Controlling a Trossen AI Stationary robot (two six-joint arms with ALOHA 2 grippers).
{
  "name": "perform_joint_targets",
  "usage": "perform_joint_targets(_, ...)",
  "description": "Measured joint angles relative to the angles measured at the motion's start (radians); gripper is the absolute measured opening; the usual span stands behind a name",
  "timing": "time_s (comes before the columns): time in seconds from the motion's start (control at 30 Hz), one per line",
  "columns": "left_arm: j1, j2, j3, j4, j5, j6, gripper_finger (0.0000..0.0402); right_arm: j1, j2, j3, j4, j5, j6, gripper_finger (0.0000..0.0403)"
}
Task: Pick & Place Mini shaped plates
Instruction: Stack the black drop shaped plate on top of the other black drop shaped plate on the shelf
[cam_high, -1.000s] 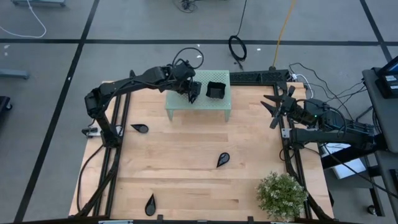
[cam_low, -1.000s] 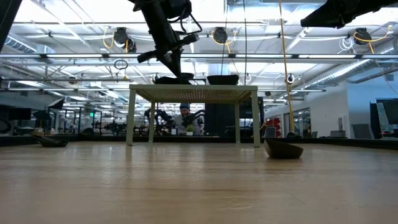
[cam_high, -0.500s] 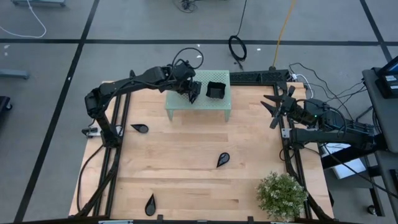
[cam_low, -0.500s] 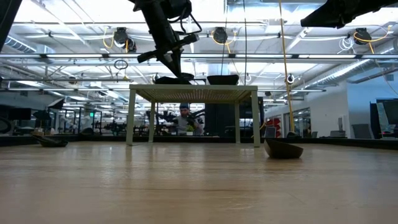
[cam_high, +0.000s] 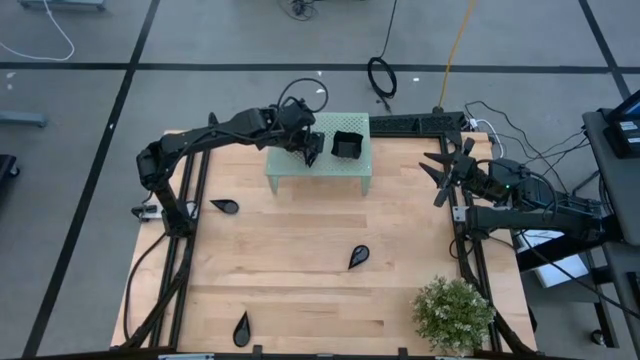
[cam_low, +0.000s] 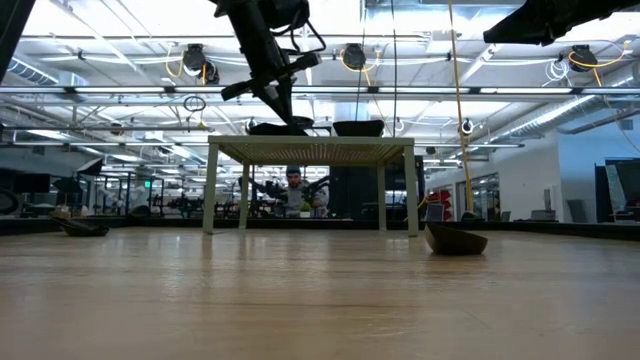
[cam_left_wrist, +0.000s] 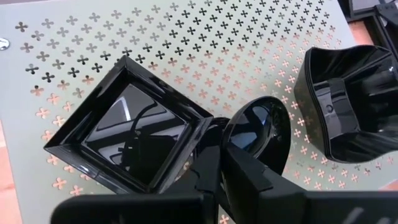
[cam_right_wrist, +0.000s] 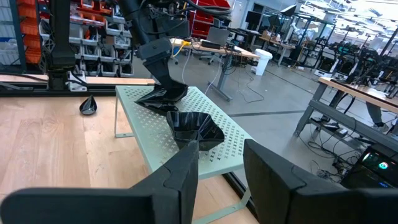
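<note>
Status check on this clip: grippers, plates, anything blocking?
Left gripper shut on teardrop plate, over green perforated stand, beside square plate. Right gripper open, parked at table's right edge. Three teardrop plates still on table; nothing blocking.

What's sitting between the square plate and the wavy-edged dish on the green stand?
A teardrop plate, held by the left gripper, lies between the square plate and wavy dish; left wrist view.
</note>
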Motion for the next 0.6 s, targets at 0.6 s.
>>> perform_joint_targets(0.6,0.0,0.0,0.0,-0.001,0.02,-0.035,0.0056,0.0,0.0,0.0,0.0,0.0,0.0,0.0116)
